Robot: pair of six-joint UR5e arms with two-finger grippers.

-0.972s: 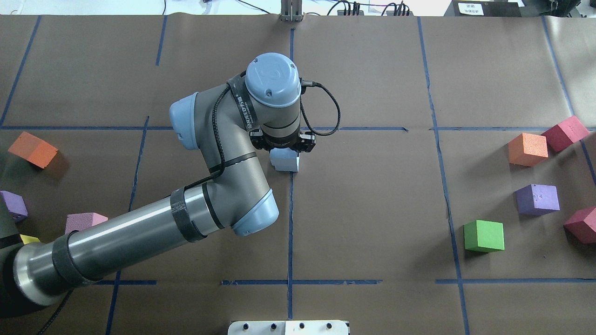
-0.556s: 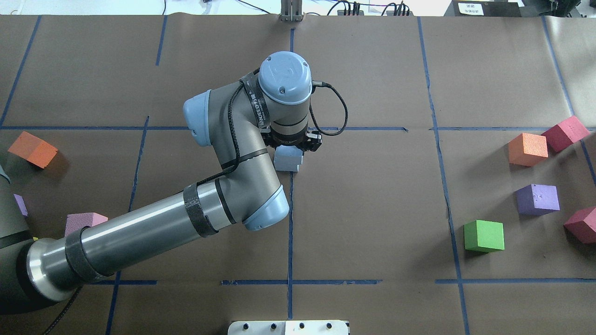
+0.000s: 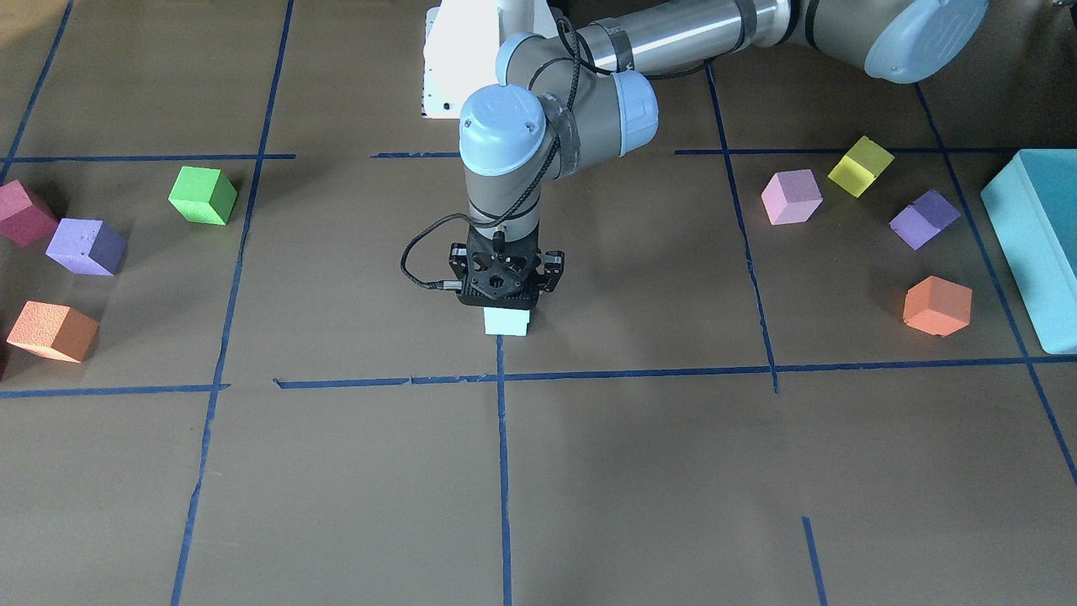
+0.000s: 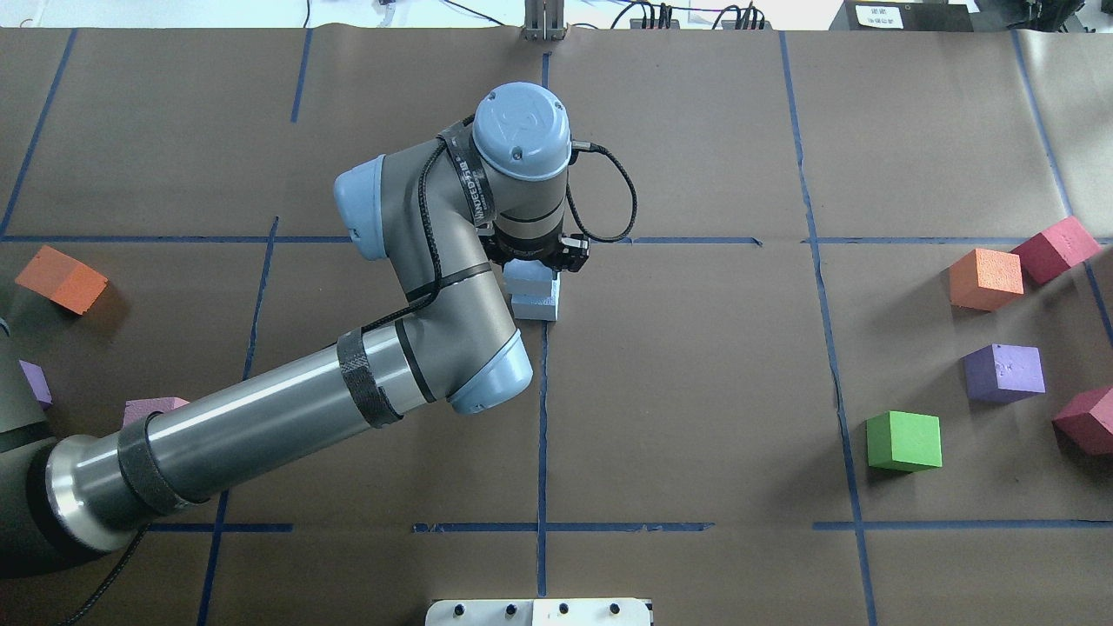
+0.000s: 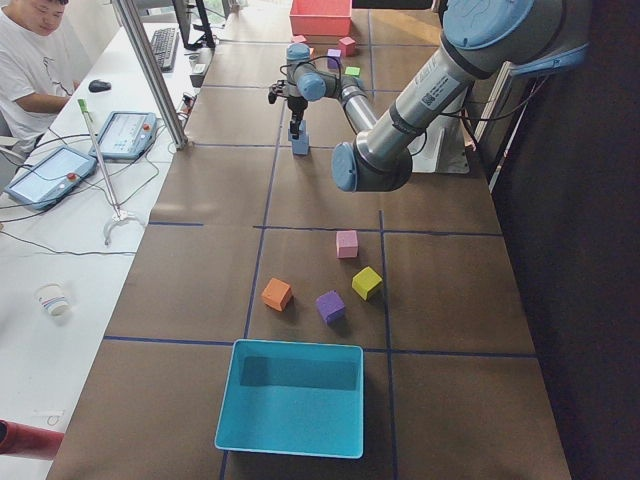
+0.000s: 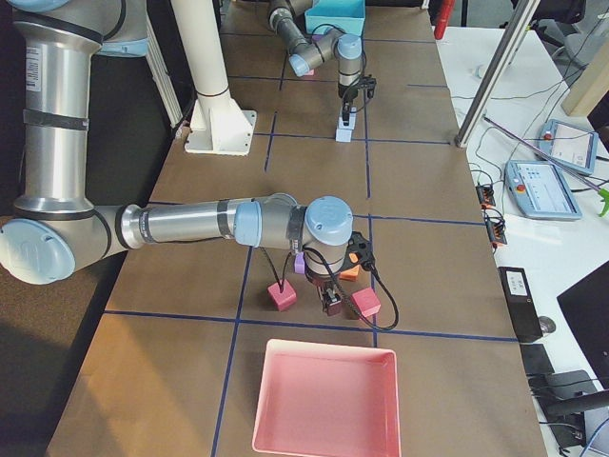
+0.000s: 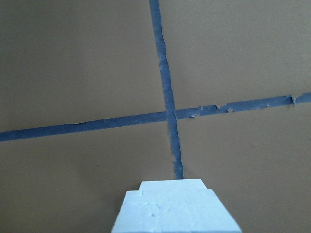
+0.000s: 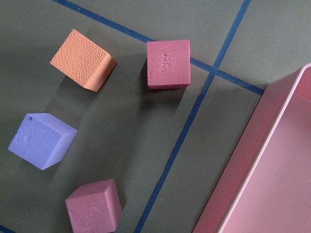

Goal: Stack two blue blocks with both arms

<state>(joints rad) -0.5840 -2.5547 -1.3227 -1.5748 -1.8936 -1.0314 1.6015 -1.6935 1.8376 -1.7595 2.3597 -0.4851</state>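
Observation:
My left gripper (image 4: pixel 532 266) points straight down at the table's middle, by the crossing of the blue tape lines. It is shut on the upper blue block (image 4: pixel 531 278), which sits over the lower blue block (image 4: pixel 536 308), offset a little to the far side. I cannot tell whether the two touch. In the left wrist view the held block (image 7: pixel 175 213) fills the bottom edge and the lower block's edge (image 7: pixel 171 184) shows just beyond it. My right gripper (image 6: pixel 328 300) hovers over cubes near a pink tray; I cannot tell whether it is open or shut.
Green (image 4: pixel 904 441), purple (image 4: pixel 1004 372), orange (image 4: pixel 985 278) and red (image 4: pixel 1055 248) cubes lie at the right. An orange cube (image 4: pixel 61 278) lies at the left. A large teal box (image 3: pixel 1035 244) stands on my left side. The pink tray (image 8: pixel 272 160) is beside my right gripper.
My left wrist swung a little right, then back and toward the far side. The blue blocks showed as one lump under the gripper; now they show as two stepped blocks.

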